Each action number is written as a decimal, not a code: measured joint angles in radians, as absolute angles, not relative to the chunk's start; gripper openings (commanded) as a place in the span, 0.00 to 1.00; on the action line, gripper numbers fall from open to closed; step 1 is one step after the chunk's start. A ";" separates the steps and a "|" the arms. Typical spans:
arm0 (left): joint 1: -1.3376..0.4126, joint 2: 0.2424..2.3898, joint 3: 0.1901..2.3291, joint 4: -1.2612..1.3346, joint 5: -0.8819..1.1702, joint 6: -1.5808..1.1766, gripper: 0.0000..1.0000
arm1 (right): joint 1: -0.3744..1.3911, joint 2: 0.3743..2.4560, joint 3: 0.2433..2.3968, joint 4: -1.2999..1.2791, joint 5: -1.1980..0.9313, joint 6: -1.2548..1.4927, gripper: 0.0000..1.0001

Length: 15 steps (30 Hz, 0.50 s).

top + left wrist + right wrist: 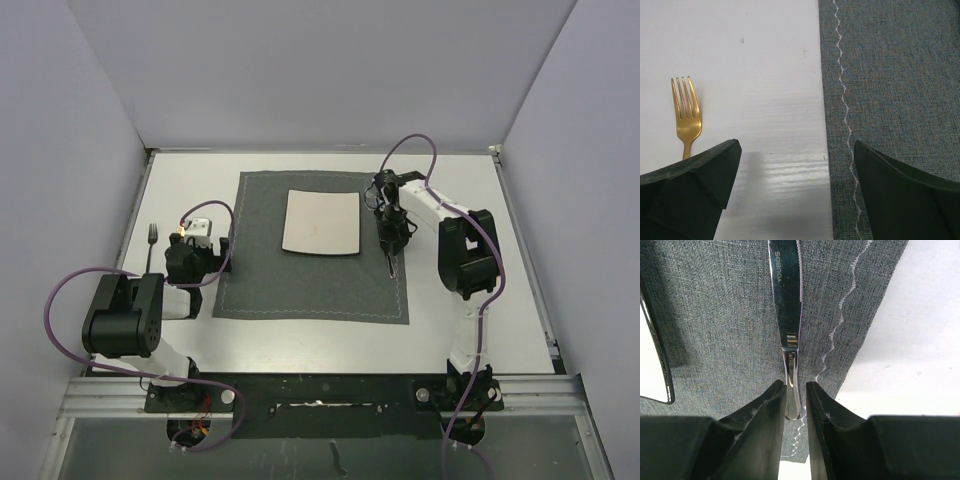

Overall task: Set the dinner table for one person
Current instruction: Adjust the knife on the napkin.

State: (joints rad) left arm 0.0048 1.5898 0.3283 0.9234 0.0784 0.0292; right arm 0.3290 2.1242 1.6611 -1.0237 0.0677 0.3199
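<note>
Left gripper [797,150]: you see it wide, empty, near the fork [687,117].
Right gripper [796,387]: narrow around the knife [787,300] handle, seemingly loose.
Placemat [715,315]: the knife lies flat on it.
Dinner table [300,345]: beneath the placemat.

top cam high up on the near side of the placemat [300,285], looking down over the whole dinner table [300,345], left wrist cam close over the placemat's left edge, right wrist cam even closer over its right edge, placemat's in all three

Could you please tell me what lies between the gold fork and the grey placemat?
Between fork and placemat, only bare dinner table: left wrist view.
</note>
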 measured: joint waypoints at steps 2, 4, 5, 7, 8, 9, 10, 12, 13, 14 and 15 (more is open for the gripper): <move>0.005 1.590 0.328 0.923 0.078 0.029 0.98 | 0.329 2.124 1.660 -1.023 0.068 0.318 0.25; 0.005 1.590 0.328 0.923 0.078 0.029 0.98 | 0.329 2.125 1.660 -1.022 0.068 0.318 0.24; 0.005 1.590 0.328 0.923 0.078 0.029 0.98 | 0.329 2.125 1.659 -1.021 0.068 0.318 0.24; 0.005 1.590 0.328 0.923 0.078 0.029 0.98 | 0.329 2.125 1.656 -1.016 0.067 0.318 0.24; 0.005 1.590 0.328 0.923 0.079 0.029 0.98 | 0.329 2.125 1.654 -1.015 0.067 0.318 0.24; 0.005 1.590 0.328 0.923 0.078 0.029 0.98 | 0.329 2.125 1.652 -1.014 0.067 0.318 0.24; 0.005 1.590 0.328 0.923 0.078 0.029 0.98 | 0.329 2.126 1.651 -1.014 0.067 0.318 0.24; 0.005 1.590 0.328 0.923 0.078 0.029 0.98 | 0.329 2.127 1.651 -1.011 0.067 0.318 0.24; 0.005 1.590 0.328 0.923 0.078 0.030 0.98 | 0.329 2.128 1.651 -1.010 0.067 0.318 0.24; 0.005 1.590 0.328 0.923 0.078 0.030 0.98 | 0.329 2.131 1.651 -1.008 0.066 0.318 0.23; 0.005 1.590 0.328 0.923 0.079 0.029 0.98 | 0.329 2.135 1.651 -1.006 0.066 0.318 0.23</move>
